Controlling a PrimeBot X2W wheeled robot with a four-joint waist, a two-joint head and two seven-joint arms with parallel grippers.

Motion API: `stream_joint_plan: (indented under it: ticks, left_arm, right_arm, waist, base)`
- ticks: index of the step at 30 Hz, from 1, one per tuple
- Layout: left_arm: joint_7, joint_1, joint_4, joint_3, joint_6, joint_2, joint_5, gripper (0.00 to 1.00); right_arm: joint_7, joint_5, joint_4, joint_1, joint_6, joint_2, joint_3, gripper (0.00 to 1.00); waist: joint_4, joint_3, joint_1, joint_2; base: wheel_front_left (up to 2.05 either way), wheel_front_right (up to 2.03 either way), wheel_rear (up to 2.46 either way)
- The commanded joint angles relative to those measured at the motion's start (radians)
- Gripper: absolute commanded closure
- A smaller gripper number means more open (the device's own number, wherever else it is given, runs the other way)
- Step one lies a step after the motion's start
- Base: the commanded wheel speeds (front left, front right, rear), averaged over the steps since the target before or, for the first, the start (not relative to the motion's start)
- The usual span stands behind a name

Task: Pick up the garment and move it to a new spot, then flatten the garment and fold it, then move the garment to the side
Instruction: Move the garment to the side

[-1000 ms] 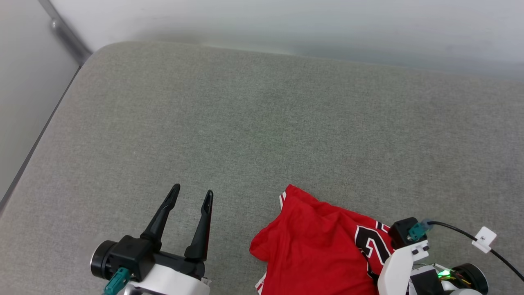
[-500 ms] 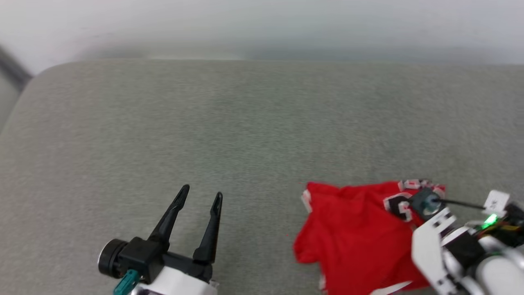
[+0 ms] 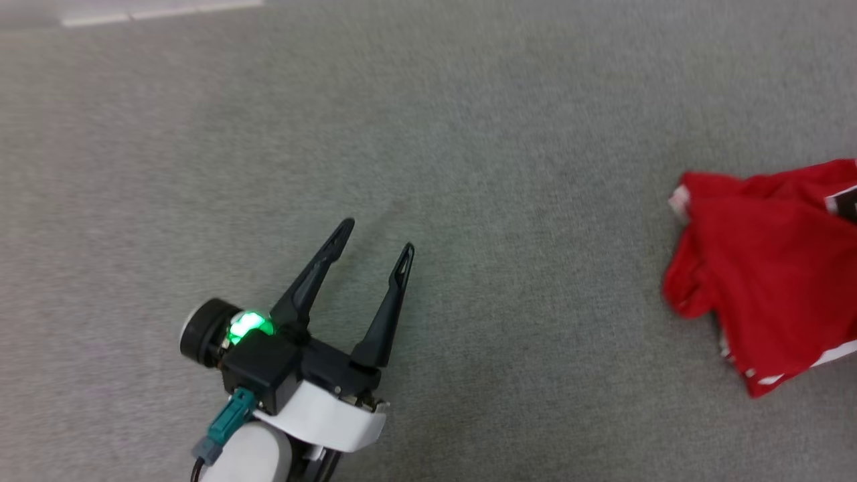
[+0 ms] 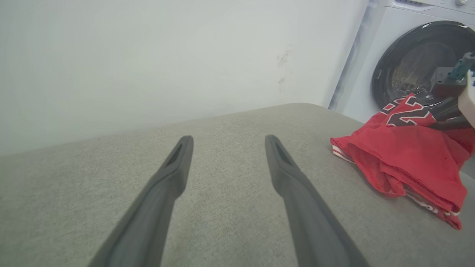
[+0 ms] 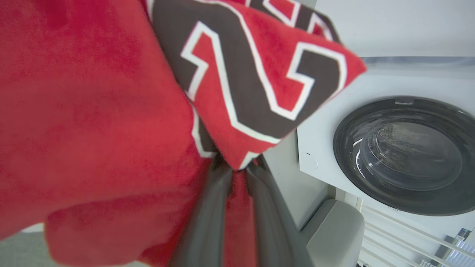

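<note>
1. Now the garment (image 3: pixel 770 268) sits bunched at the right side of the cushion (image 3: pixel 469 134), with its lower folds resting on the grey surface and its numbered corner raised.
2. Right gripper (image 5: pixel 237 167): fingers pressed together, clamped on a fold just under the black number. The washer (image 5: pixel 400 155) stands behind.
3. Left gripper (image 3: pixel 378 234): fingers spread wide and empty, hovering over bare cushion well apart from the cloth.
4. The step in hand, I judge, is carrying it to a new spot. Lift until the trailing folds clear the surface, travel smoothly toward the open middle, and lower before letting go so it lands loose, not wadded.
</note>
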Motion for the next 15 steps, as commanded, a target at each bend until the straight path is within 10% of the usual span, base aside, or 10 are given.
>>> stream_joint_plan:
  ticks: [1, 15]
  left_arm:
    - [-0.002, -0.029, -0.01, -0.004, 0.001, 0.016, 0.008, 0.0]
    - [-0.002, -0.129, -0.09, -0.023, 0.001, 0.086, 0.024, 0.0]
  right_arm:
    - [-0.025, -0.01, 0.033, -0.016, -0.001, -0.012, -0.031, 1.0]
    - [-0.299, -0.11, 0.388, -0.109, -0.002, -0.028, -0.259, 1.0]
  waist:
    - [-0.056, 0.091, -0.0001, 0.0]
    - [-0.055, 0.253, -0.0001, 0.0]
  base:
    - [0.0, 0.0, 0.0]
    - [0.0, 0.0, 0.0]
